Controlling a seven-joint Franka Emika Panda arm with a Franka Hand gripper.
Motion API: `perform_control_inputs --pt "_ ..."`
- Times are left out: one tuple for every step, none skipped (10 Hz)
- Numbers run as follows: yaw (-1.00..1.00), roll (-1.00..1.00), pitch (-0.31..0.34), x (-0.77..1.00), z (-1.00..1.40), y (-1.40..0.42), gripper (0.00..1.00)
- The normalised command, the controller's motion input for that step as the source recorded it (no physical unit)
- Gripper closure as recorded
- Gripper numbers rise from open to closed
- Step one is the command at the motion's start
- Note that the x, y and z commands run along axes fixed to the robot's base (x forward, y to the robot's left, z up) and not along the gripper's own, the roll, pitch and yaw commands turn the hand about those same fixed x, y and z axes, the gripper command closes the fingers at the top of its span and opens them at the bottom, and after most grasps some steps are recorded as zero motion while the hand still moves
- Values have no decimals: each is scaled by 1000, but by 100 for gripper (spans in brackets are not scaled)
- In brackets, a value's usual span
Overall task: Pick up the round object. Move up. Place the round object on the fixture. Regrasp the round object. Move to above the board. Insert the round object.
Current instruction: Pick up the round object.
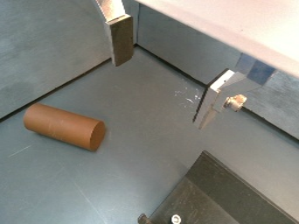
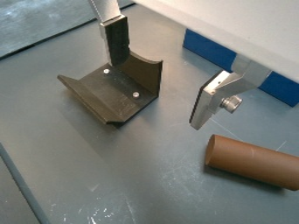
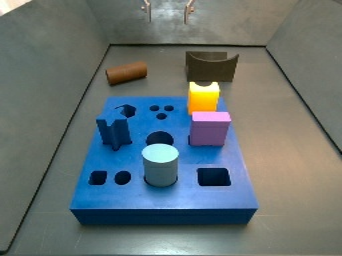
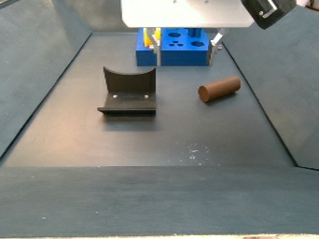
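On the grey floor (image 4: 149, 140) of the walled bin, the blue board (image 3: 167, 150) and dark fixture (image 4: 127, 91) stand untouched, no step yet done: the brown peg (image 4: 219, 90) lies flat beside the fixture, its long axis level, while the gripper (image 1: 170, 74) hangs above it, wide open and empty.

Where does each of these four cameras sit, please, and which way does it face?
Wrist view: on the arm, facing down past the open claw at the round object.
Wrist view: same mount, claw over the fixture.
Side view: beyond the board, looking across it; the fingers barely show.
Side view: opposite end, arm above, both claw fingers in view.
All four share the round object.
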Motion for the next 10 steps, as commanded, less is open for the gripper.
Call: perform_control_inputs --pt "-620 -380 -291 -549 -351 0 0" --pt "-697 -454 -246 -460 -623 0 0" --pt "-694 -474 -229 -463 -629 0 0" --pt "-694 -474 -226 -463 -626 0 0" --pt "-717 -531 -314 -394 -554 0 0" --pt "-737 -671 -391 -269 -406 -23 0" --pt "-737 -709 -409 -237 -360 -46 0" --pt "-760 -674 -480 -220 -311 -63 0" --pt "-774 -646 -540 -194 -263 -80 0" --pt "-717 -709 -566 -169 -180 -117 0"
